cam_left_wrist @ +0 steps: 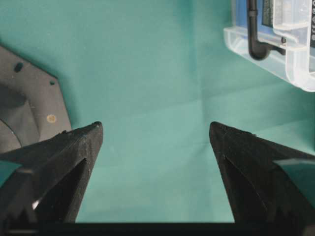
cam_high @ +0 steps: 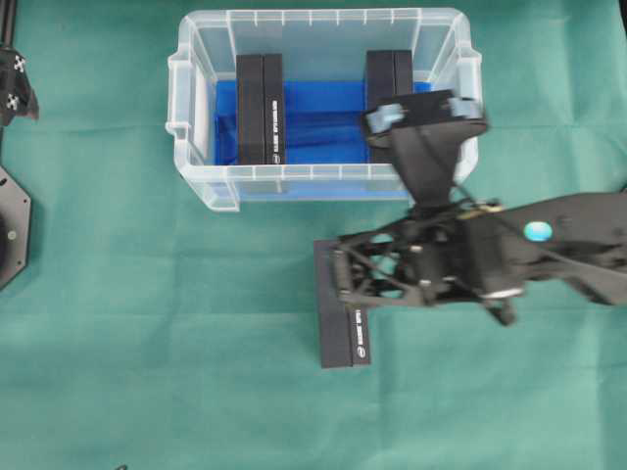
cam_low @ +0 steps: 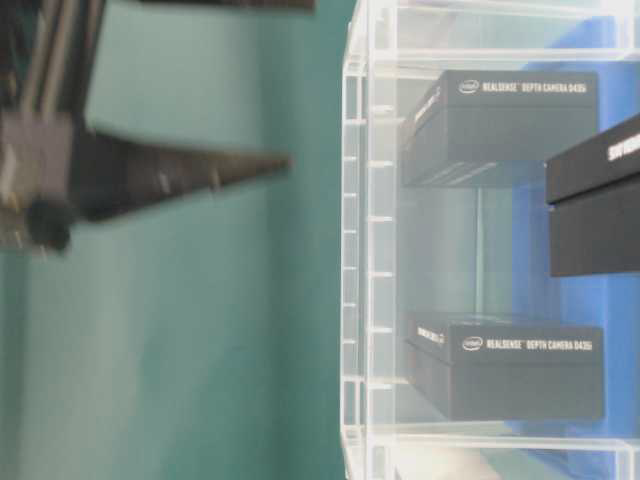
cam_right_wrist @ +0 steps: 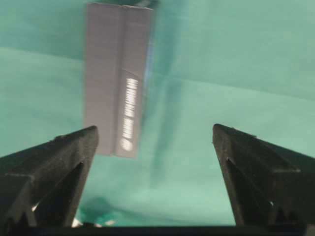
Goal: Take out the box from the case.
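So one RealSense camera box is already lying out on the green desk, just in front of the case and right under the right arm. Two more of the same black boxes are sitting on edge inside the case, one toward the left wall and one toward the right, on the blue sheet lining the floor.

My guess on handling: these are stiff cardboard retail boxes, fairly light, with smooth matte sides that could slip a bit if pinched lazily. They're long and narrow, so I'd be taking hold across the short width near the middle of the length, squeezing the two broad faces. Grab near an end and it's probably going to swing. Cardboard will dent if you crush it, so no need for much force.

The right pincer is hanging over the desk with its jaws spread about as wide as they go, holding nothing; the box on the desk is sitting beyond its tips, slightly left. The left pincer is parked well off to the side, also wide open and empty, with just a corner of the case showing in its view.
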### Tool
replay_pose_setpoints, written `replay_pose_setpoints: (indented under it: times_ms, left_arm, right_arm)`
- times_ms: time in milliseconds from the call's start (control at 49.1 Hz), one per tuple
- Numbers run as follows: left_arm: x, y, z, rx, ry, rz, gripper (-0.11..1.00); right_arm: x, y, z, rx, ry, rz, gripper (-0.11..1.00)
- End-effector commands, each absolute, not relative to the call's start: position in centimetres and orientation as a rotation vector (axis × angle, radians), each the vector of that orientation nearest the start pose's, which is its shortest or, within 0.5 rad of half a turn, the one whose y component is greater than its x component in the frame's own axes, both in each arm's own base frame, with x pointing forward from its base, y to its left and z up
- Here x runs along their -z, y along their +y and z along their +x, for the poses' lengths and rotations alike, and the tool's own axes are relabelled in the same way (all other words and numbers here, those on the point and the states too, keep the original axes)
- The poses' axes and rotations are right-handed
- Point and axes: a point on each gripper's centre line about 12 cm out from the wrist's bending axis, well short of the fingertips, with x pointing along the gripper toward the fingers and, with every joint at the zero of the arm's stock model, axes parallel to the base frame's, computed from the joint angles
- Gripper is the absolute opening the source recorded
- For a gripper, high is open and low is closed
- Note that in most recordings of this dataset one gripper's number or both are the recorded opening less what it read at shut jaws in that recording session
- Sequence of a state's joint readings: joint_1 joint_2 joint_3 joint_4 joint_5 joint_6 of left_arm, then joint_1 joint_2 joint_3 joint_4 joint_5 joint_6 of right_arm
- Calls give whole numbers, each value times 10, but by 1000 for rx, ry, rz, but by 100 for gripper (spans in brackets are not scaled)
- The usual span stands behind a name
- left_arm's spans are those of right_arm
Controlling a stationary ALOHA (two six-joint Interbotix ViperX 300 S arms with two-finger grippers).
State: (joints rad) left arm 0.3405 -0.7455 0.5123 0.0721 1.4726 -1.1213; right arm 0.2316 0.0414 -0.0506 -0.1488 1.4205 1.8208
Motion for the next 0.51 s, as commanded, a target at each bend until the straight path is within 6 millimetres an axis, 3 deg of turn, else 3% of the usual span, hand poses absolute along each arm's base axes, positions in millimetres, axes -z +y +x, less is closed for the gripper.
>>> replay_pose_setpoints:
  times_ms: [0,488]
  left_arm:
    - [-349,66,158,-1017,903,-1116,92]
    - [-348,66,159,-1014,901,-1117,92]
  right_arm:
    - [-328,76,362,1092,979,1240,93]
    - [-330,84,253,1088,984,1287,93]
